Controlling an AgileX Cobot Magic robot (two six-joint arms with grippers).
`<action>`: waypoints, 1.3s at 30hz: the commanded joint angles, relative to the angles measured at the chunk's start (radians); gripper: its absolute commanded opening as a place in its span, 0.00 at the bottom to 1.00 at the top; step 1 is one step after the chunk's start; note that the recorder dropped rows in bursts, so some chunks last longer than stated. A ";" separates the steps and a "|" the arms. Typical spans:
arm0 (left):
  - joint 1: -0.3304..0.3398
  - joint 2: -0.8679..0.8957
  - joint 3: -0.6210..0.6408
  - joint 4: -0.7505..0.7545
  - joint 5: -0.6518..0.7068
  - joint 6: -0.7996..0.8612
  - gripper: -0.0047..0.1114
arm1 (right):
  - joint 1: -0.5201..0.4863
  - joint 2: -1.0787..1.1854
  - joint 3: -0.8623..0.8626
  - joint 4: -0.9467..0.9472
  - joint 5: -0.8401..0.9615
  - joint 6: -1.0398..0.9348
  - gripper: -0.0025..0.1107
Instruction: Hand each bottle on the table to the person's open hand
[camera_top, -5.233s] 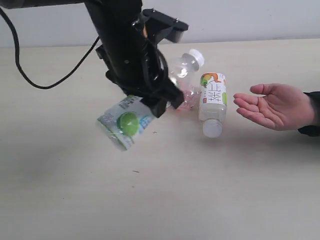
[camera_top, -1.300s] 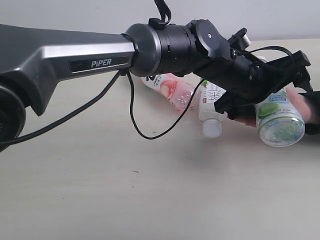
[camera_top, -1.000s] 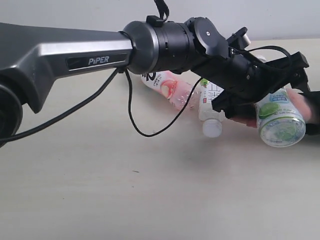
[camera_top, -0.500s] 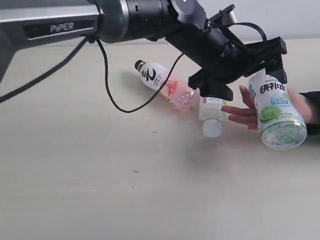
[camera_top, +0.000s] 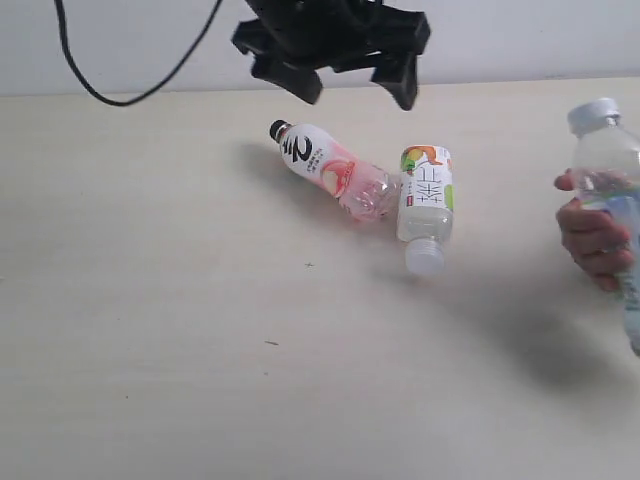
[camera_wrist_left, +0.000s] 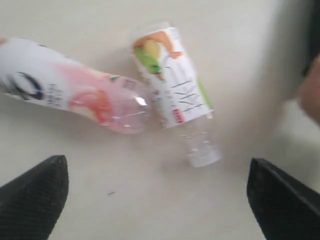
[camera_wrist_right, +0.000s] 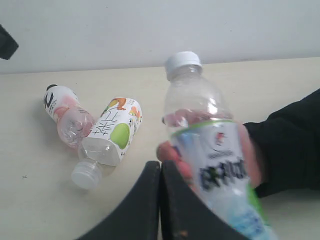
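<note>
- Two bottles lie on their sides on the bench (camera_top: 150, 350), near its middle, and a third is upright in a person's hand (camera_top: 592, 238) at the right edge of the exterior view.
- The pink-white bottle (camera_top: 330, 168) lies at a slant. Its black cap points away toward the far left and its clear base end rests against the orange-green bottle (camera_top: 427, 195).
- The orange-green bottle lies with its white cap toward the near side of the bench, and the label faces up.
- The white-capped bottle (camera_top: 603, 160) in the hand is clear near the top. In the right wrist view it shows a green band and printed label lower down, with fingers wrapped around its middle.
- The left end effector (camera_top: 352, 90) hangs above the far side of the bench, over the two lying bottles. Its jaws are spread wide and hold nothing, and its dark fingers (camera_wrist_left: 31, 200) frame both bottles in the left wrist view.
- The right end effector (camera_wrist_right: 159, 167) is closed with its jaws pressed together and grips nothing. It sits well above the bench, just in front of the hand with its bottle.
</note>
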 joint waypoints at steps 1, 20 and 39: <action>0.020 -0.034 -0.004 0.206 0.053 0.009 0.83 | -0.003 -0.003 0.005 -0.001 -0.014 0.000 0.02; 0.051 -0.033 0.004 0.415 -0.028 0.075 0.83 | -0.003 -0.003 0.005 -0.001 -0.014 0.000 0.02; 0.051 -0.027 0.023 0.422 -0.105 0.132 0.83 | -0.003 -0.003 0.005 -0.001 -0.014 0.000 0.02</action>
